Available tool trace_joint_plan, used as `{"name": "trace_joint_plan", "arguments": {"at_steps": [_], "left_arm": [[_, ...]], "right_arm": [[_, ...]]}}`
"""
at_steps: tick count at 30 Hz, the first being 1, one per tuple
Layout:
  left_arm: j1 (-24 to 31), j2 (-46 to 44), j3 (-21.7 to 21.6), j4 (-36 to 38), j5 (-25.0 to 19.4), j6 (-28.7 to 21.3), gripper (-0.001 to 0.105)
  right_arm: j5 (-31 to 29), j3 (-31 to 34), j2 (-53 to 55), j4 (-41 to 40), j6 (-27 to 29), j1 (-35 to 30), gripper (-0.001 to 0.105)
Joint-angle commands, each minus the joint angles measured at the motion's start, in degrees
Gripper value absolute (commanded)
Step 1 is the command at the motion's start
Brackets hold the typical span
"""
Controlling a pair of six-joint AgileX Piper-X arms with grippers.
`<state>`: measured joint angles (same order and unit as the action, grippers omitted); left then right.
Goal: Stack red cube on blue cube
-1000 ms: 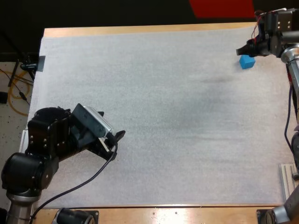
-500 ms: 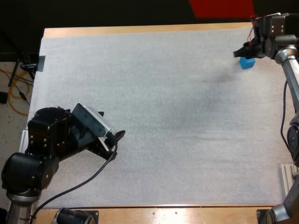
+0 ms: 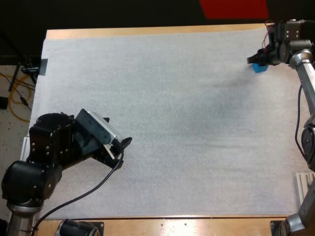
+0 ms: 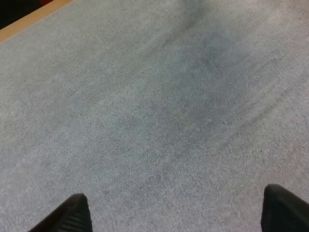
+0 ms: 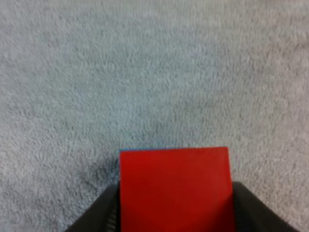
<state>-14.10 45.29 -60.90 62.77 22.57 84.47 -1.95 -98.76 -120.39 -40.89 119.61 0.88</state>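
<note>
White mat | right jaws clamp red cube (over blue cube) | left jaws apart

At the upper right of the high view, the right gripper covers most of the blue cube, leaving a small blue patch; how the fingers sit there is too small to tell. In the right wrist view the red cube, pressed between the fingers, is cut off by the frame edge. The blue cube beneath it is a thin sliver along its far side, and contact between the two cannot be judged. The left gripper has its two separated fingertips cut by the left wrist view's edge.
</note>
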Motion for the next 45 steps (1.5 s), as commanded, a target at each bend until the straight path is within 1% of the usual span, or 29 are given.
{"name": "trace_joint_plan", "arguments": {"at_steps": [1,7,12,24,25,26,27,29,31,35,39,45], "left_arm": [[-0.24,-0.24,-0.07,-0.44,0.37,0.55,0.07],[-0.24,-0.24,-0.07,-0.44,0.37,0.55,0.07],[-0.24,-0.24,-0.07,-0.44,0.37,0.55,0.07],[-0.24,-0.24,-0.07,-0.44,0.37,0.55,0.07],[-0.24,-0.24,-0.07,-0.44,0.37,0.55,0.07],[-0.24,-0.24,-0.07,-0.44,0.37,0.55,0.07],[-0.24,-0.24,-0.07,-0.44,0.37,0.55,0.07],[-0.24,-0.24,-0.07,-0.44,0.37,0.55,0.07],[-0.24,-0.24,-0.07,-0.44,0.37,0.55,0.07],[-0.24,-0.24,-0.07,-0.44,0.37,0.55,0.07],[-0.24,-0.24,-0.07,-0.44,0.37,0.55,0.07],[-0.24,-0.24,-0.07,-1.02,0.37,0.55,0.07]], "right_arm": [[0.84,-0.32,0.41,0.09,0.17,-0.05,0.03],[0.96,-0.32,0.41,1.13,1.48,-0.05,0.03],[1.95,-0.32,0.41,1.16,1.47,-0.05,0.03],[1.95,-0.32,0.41,1.49,1.06,-0.05,0.03],[1.95,-0.32,0.41,1.49,1.06,-0.05,0.035],[1.95,-0.32,0.41,1.49,1.06,-0.05,0.043],[1.95,-0.32,0.41,1.49,1.06,-0.05,0.048],[1.95,-0.32,0.41,1.49,1.06,-0.05,0.061],[1.95,-0.32,0.41,1.49,1.06,-0.05,0.065],[1.95,-0.32,0.62,1.49,0.49,-0.05,0.065],[-0.03,-0.32,2.61,1.49,-1.36,-0.05,0.065],[1.02,-0.32,9.02,1.23,-1.5,-0.05,0.065]]}}
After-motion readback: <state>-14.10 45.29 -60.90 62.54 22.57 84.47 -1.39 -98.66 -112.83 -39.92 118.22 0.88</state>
